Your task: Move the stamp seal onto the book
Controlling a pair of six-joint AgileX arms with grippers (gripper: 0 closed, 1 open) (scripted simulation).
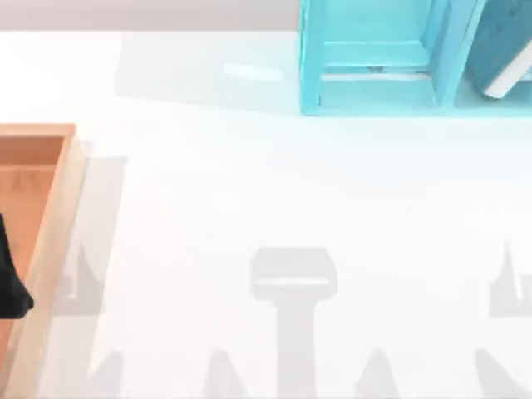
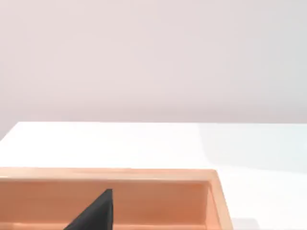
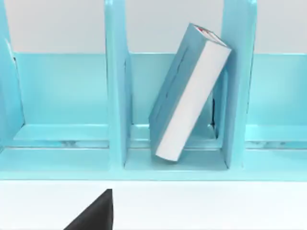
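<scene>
Black against the wooden tray [image 1: 50,249] at the white counter's [image 1: 249,199] left edge sits the left end effector [image 1: 10,287]; whether it is open or closed I cannot tell. Farther back, the teal book [image 3: 187,91] leans tilted inside a compartment of the turquoise shelf unit [image 1: 374,58].
</scene>
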